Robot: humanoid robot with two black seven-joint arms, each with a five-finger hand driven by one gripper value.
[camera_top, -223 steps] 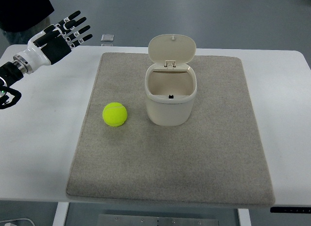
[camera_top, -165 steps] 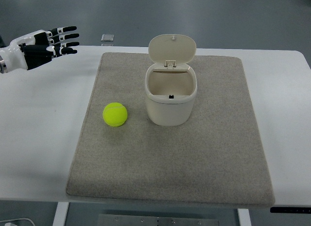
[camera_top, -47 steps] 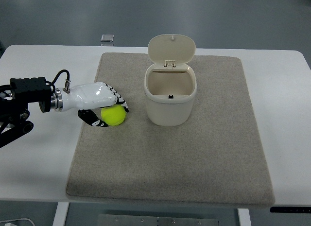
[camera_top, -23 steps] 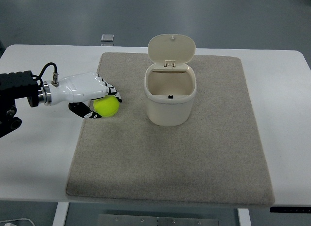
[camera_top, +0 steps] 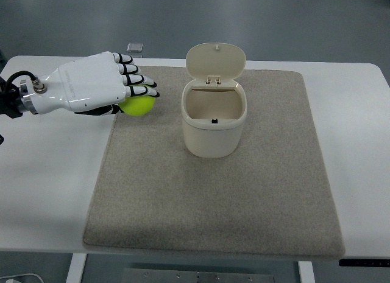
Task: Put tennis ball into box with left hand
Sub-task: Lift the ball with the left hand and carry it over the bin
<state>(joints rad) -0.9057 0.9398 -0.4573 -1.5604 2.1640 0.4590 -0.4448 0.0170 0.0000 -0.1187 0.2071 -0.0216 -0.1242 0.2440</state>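
Compared with half a second ago, the left hand (camera_top: pixel 91 85) is higher and closer to the camera, and the tennis ball (camera_top: pixel 138 104) has left the mat (camera_top: pixel 213 198). The fingers (camera_top: pixel 135 81) curl over the ball and hold it from above, left of the box (camera_top: pixel 214 122). I count one ball, one box with its lid (camera_top: pixel 216 61) open, one mat and one table (camera_top: pixel 46 173).

A white table (camera_top: pixel 49 192) bearing a grey mat (camera_top: pixel 244 204) stands on a dull blue-grey floor (camera_top: pixel 292 21).
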